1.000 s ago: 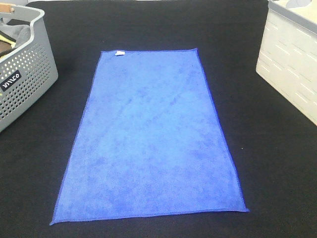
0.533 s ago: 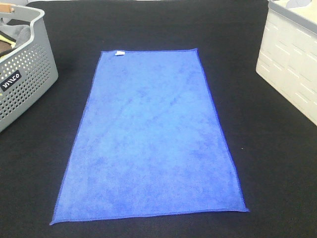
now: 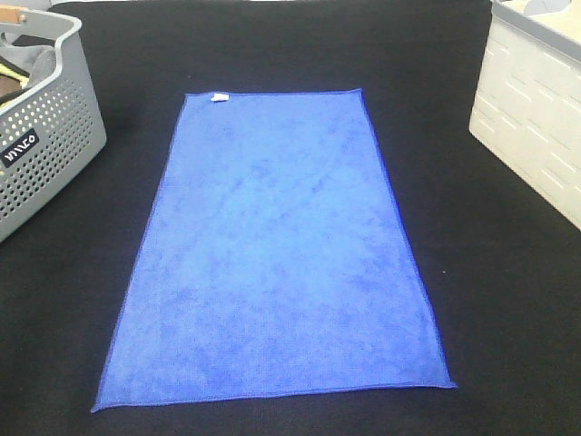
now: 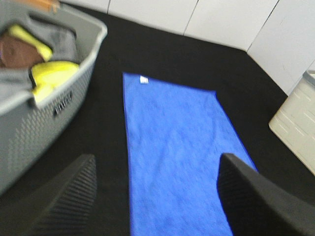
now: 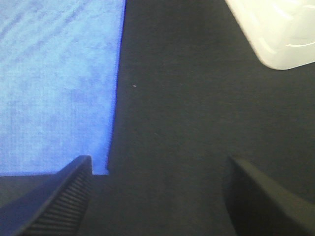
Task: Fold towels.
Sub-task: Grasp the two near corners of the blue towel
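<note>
A royal-blue towel (image 3: 277, 250) lies spread flat and unfolded on a black desk (image 3: 490, 272), its long sides running away from the robot. No fold is made yet, so the step in hand appears to be the reach for the two near corners.

To do it well, taken left to right:
- **Left side:** The left tool (image 4: 157, 194), jaws spread wide and empty, should come down over the near left corner. It should keep away from the grey perforated basket (image 3: 41, 136), which stands at the desk's left edge, apart from the towel.
- **Right side:** The right tool (image 5: 157, 194), also wide open and holding nothing, should pinch only the near right corner (image 5: 101, 167), without scraping the desk.
- **Both together:** They should then lift level, so the near edge lands square on the far edge, where a small white tag (image 3: 218, 97) sits. The thin cloth will likely sag or skew if one side leads.

In the left wrist view the towel lies ahead of and below the left tool, well apart, showing between its two fingers. In the right wrist view the near right corner lies well below the right tool, showing between its two fingers, near the left one. Tool and towel do not touch. A white crate (image 3: 536, 109) stands at the right, apart from the towel. Neither tool shows in the high view.
</note>
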